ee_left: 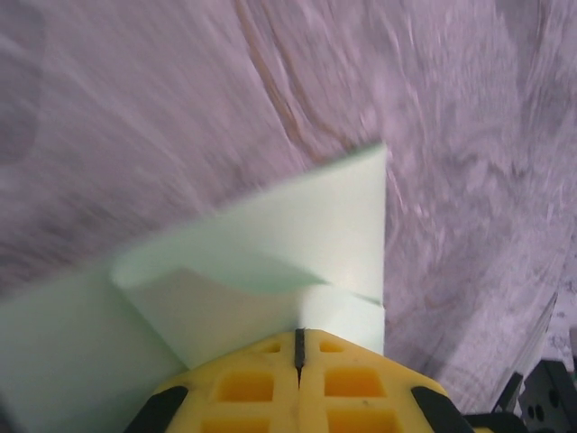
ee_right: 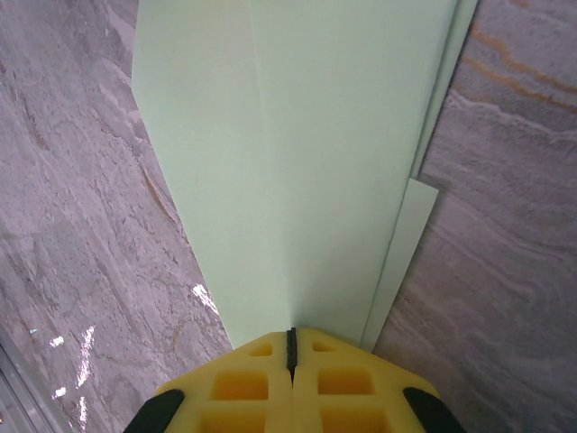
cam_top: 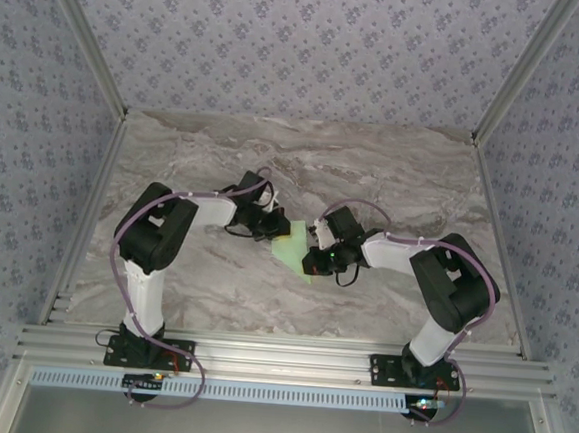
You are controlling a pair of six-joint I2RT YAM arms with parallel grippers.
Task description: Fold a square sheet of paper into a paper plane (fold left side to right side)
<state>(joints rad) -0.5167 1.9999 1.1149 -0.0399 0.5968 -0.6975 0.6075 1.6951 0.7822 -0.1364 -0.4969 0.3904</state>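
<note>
1. One pale green paper sheet (cam_top: 292, 247) is counted.
2. Two robot arms are counted: the left arm (cam_top: 153, 234) and the right arm (cam_top: 455, 285).
3. Two grippers are counted: the left gripper (ee_left: 298, 336) and the right gripper (ee_right: 290, 334).
4. One marble-patterned table (cam_top: 393, 175) is counted.

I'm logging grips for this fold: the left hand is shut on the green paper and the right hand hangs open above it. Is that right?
Not quite. The right hand is not open: the right wrist view shows its yellow fingers closed together, with the paper pinched between them. The left hand is shut on the paper, as you said.
</note>
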